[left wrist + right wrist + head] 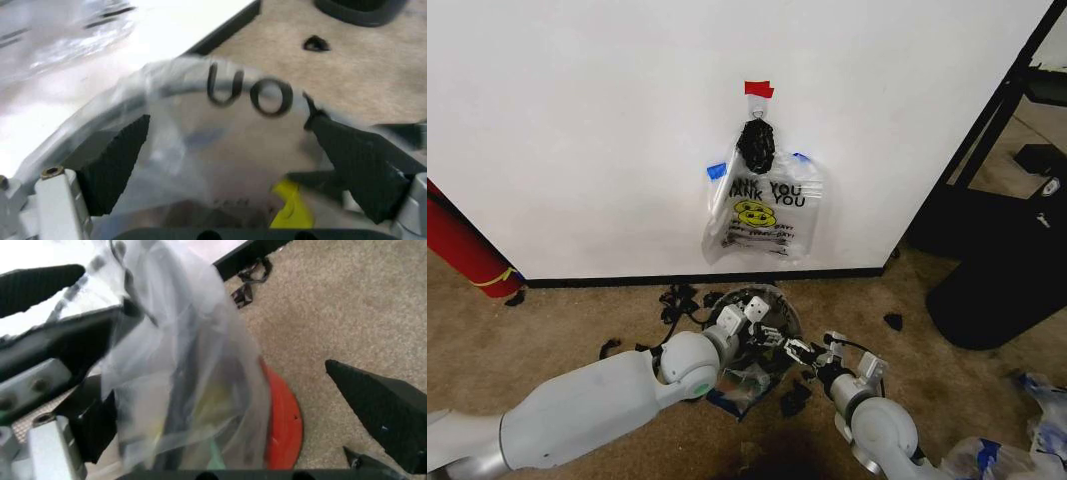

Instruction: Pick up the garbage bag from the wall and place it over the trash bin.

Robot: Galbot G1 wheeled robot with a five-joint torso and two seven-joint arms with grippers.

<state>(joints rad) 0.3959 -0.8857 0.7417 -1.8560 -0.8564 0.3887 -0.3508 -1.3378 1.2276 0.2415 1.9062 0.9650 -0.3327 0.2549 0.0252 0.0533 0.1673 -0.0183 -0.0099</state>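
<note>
Centrally, low in the head view: garbage bag (762,335), clear plastic, draped over the trash bin (779,308) at the foot of the wall (577,130), on tan carpet (577,320); the bin shows little more than a dark rim through the film. In the left wrist view the same bag (200,150) fills the middle of the frame, black letters reading "UO" from this angle (print mirrored), a yellow patch at lower centre. In the right wrist view the bag (187,370) hangs in folds over the bin's red base band (283,415), lower centre-right.

Left gripper (752,322): over the bin's opening, just right of centre in the head view; jaws spread wide in its wrist view, black pads (117,165) either side of the plastic, nothing clamped. Right gripper (802,352): just right of the bin; jaws likewise wide, one black finger (387,410) at lower right of its wrist view, clear of the bag, the other against the film at the left.

Upper centre of the head view: bundle of like bags (762,215) hanging on the wall from a black knot (756,145) under red tape (758,89). Left edge: red cylinder (462,250). Right side: black stand base (1002,270). Black scraps (677,300) on the carpet by the baseboard (627,278).
</note>
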